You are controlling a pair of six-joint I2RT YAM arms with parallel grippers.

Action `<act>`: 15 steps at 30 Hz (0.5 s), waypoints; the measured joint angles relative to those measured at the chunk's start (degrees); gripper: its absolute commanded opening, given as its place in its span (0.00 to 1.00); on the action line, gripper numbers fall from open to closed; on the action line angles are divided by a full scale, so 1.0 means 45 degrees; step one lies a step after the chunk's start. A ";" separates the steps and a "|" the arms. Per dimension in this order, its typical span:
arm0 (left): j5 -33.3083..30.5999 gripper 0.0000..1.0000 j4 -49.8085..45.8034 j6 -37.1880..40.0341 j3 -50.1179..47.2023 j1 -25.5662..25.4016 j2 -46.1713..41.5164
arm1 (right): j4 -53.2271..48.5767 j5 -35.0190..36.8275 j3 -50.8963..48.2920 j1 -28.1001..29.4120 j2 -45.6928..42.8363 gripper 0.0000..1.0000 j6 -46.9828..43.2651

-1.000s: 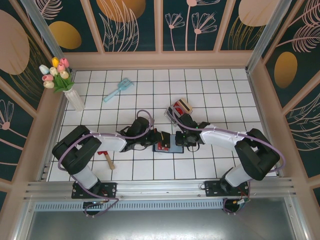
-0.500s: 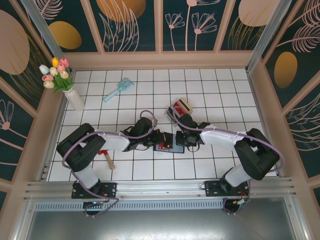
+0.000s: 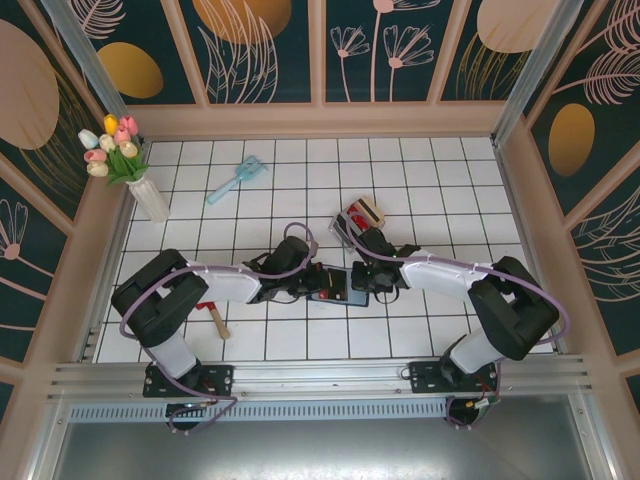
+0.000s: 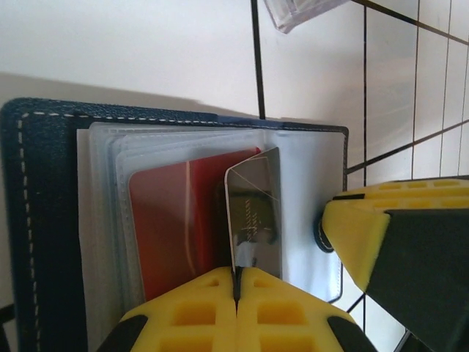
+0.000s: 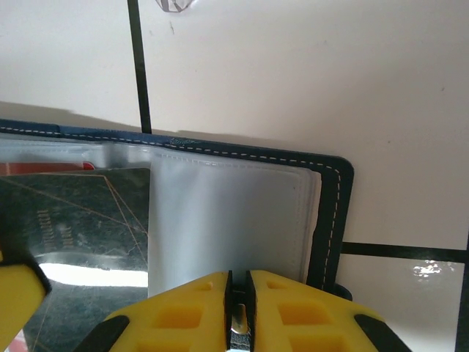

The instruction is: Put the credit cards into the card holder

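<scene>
The navy card holder [image 3: 343, 297] lies open on the tiles between my two grippers, its clear sleeves facing up [image 4: 44, 220]. My left gripper [image 4: 237, 275] is shut on a dark glossy credit card [image 4: 256, 213], held on edge over the sleeves. A red credit card [image 4: 165, 220] sits inside one sleeve. My right gripper [image 5: 238, 277] is slightly open at the near edge of a clear sleeve page of the card holder [image 5: 333, 213]. The dark credit card [image 5: 73, 235] lies just left of that page. From above, the left gripper [image 3: 318, 282] and right gripper [image 3: 358, 283] almost touch.
A small clear slotted rack [image 3: 360, 215] with more cards stands just behind the card holder. A vase of tulips [image 3: 125, 160] is at the far left, a blue brush [image 3: 237, 180] behind, and a small red-headed tool [image 3: 212, 315] near the left arm.
My left gripper has moved only slightly with the dark card, still over the card holder's sleeves. The right gripper has stayed on the card holder.
</scene>
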 measured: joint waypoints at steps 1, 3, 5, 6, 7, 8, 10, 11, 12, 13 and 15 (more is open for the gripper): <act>0.0019 0.00 -0.0083 0.0049 0.0005 -0.0010 -0.0053 | 0.0010 0.0000 -0.0005 -0.0005 0.0000 0.17 0.0000; 0.0034 0.00 -0.0194 0.0141 0.0005 -0.0010 -0.0078 | 0.0039 -0.0005 -0.0005 -0.0019 0.0000 0.17 0.0000; 0.0039 0.00 -0.0335 0.0238 0.0053 -0.0010 -0.0073 | 0.0049 -0.0005 -0.0010 -0.0024 0.0000 0.17 0.0029; 0.0073 0.00 -0.0432 0.0291 0.0165 -0.0010 -0.0024 | 0.0068 -0.0010 -0.0019 -0.0024 0.0000 0.17 0.0039; 0.0087 0.00 -0.0476 0.0330 0.0301 -0.0010 0.0078 | 0.0083 -0.0010 -0.0034 -0.0024 0.0000 0.17 0.0039; 0.0121 0.01 -0.0515 0.0369 0.0495 -0.0010 0.0248 | 0.0092 -0.0019 -0.0044 -0.0024 0.0000 0.17 0.0044; 0.0204 0.03 -0.0510 0.0374 0.0753 -0.0010 0.0549 | 0.0121 -0.0039 -0.0053 -0.0049 0.0000 0.17 0.0049; 0.0267 0.03 -0.0495 0.0369 0.0821 -0.0010 0.0665 | 0.0170 -0.0049 -0.0078 -0.0068 0.0000 0.17 0.0053; 0.0316 0.03 -0.0457 0.0369 0.0884 -0.0010 0.0787 | 0.0199 -0.0063 -0.0092 -0.0073 0.0000 0.17 0.0083; 0.0369 0.04 -0.0442 0.0369 0.0942 -0.0010 0.0884 | 0.0228 -0.0068 -0.0092 -0.0073 0.0000 0.17 0.0092; 0.0544 0.05 -0.0340 0.0369 0.1078 -0.0010 0.1093 | 0.0291 -0.0092 -0.0102 -0.0083 0.0000 0.17 0.0097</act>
